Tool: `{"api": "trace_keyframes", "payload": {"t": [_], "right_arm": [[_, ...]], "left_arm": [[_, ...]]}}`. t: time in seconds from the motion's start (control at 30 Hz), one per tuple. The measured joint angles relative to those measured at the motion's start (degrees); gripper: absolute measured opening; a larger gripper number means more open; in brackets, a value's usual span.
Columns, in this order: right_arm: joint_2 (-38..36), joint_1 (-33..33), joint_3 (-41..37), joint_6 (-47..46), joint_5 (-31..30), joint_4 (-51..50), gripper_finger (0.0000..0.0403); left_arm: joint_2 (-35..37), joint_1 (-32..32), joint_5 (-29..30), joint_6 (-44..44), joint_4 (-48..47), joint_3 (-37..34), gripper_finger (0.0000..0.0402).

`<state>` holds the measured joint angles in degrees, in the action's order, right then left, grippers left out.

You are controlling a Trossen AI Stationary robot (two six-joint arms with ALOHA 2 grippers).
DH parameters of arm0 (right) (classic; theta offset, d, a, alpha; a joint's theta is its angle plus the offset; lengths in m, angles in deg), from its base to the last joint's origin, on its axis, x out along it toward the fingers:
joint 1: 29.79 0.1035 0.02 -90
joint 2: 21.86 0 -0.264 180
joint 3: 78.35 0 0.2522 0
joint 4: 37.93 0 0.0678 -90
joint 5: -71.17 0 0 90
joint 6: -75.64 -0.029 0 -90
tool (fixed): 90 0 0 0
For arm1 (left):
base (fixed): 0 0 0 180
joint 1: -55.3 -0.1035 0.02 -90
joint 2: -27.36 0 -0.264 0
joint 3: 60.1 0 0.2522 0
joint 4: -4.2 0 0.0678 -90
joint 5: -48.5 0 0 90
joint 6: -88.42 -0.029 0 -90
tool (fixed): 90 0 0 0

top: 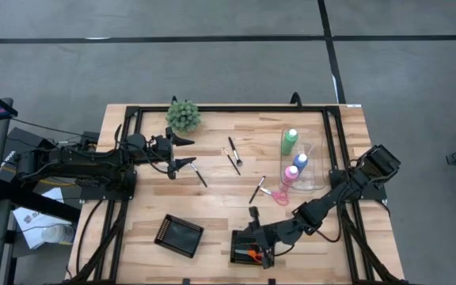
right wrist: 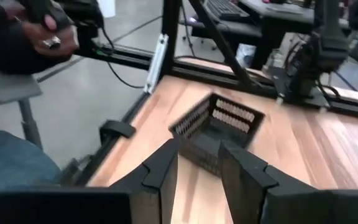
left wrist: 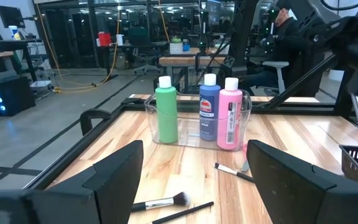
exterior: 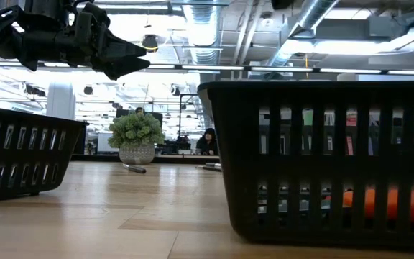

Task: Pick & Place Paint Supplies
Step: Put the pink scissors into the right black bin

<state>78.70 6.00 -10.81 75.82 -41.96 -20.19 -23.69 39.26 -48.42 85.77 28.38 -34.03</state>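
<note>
Scissors (top: 249, 255) lie dropped in the near basket (top: 239, 238) under the right gripper (top: 253, 241), jaws slightly parted and empty; left gripper (top: 187, 153) waits wide open.

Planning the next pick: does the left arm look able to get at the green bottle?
Probably yes: the left claw is open and the green white-capped bottle stands across bare wooden table, only thin brushes between.

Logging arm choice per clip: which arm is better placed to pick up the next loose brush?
Probably left. The left gripper hangs open right beside a brush, with more brushes just ahead. The right gripper is over the black basket holding orange scissors, farther away.
</note>
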Motion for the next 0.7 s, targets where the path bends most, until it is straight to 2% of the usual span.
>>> {"api": "trace_keyframes", "payload": {"t": [0.2,0.33,0.5,0.7], "right_arm": [[0.0,1.1,-8.5,-3.5,-4.4,10.5,0.0107],[-0.3,4.3,-13.4,-4.4,-13.4,14.3,0.0107],[-0.5,9.0,-15.7,-8.3,-24.7,8.8,0.0107],[-0.7,11.6,-15.7,-17.8,-26.2,-3.6,0.0109]], "left_arm": [[0.0,0.0,0.0,-0.1,-0.2,0.0,0.028],[0.0,0.0,0.0,-0.1,-0.3,0.0,0.028],[0.0,0.0,0.0,-0.1,-0.4,0.0,0.028],[0.0,0.0,0.0,-0.1,-0.5,0.0,0.028]]}}
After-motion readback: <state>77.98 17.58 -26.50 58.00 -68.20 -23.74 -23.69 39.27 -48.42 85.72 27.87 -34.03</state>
